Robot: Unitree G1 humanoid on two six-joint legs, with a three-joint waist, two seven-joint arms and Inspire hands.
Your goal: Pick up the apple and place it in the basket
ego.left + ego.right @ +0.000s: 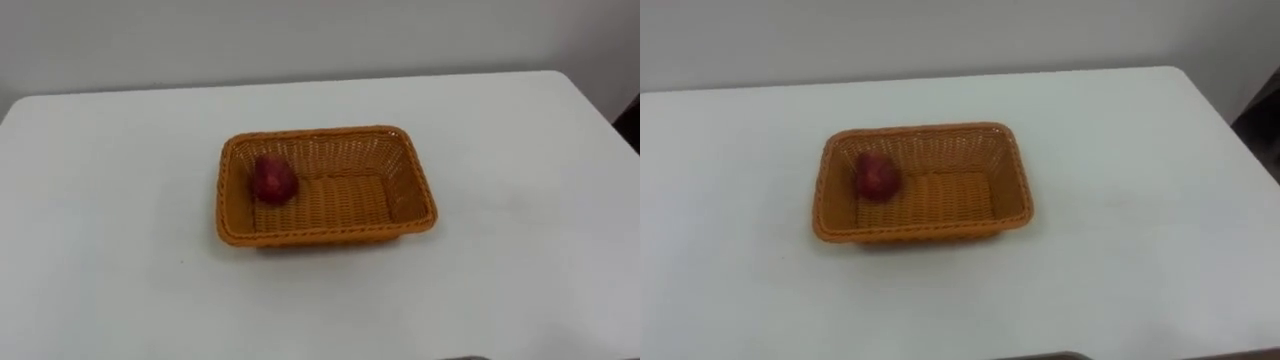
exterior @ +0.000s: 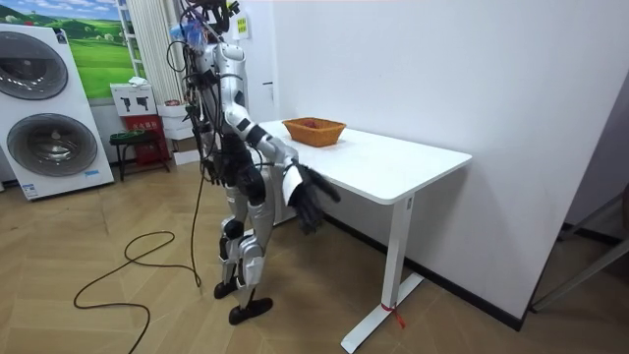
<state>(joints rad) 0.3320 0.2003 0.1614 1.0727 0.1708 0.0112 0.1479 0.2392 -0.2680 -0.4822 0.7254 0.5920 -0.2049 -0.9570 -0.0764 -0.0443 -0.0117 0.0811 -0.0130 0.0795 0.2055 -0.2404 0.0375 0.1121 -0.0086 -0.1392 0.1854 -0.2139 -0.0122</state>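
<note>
The robot is standing at the near edge of the table (image 1: 120,300), facing it. In the room view its right hand (image 2: 310,202) is hanging low beside that edge, below the tabletop, with fingers loose and straight and nothing in them. From that hand the apple (image 1: 272,181) is lying up, forward and to the left, so a reach by this arm would be crossing the bare near strip of the table and then angling leftward. The left side is probably sitting closer to the fruit.

Further in, around the middle of the table, the woven basket (image 1: 330,235) is resting with its long axis running parallel to the near edge. The apple is sitting inside at the left end, close against the left wall and towards the far corner. It is the only thing in there, and the rest of the floor is showing bare weave. Whether it is waiting to be lifted out or is already placed, I cannot tell.
</note>
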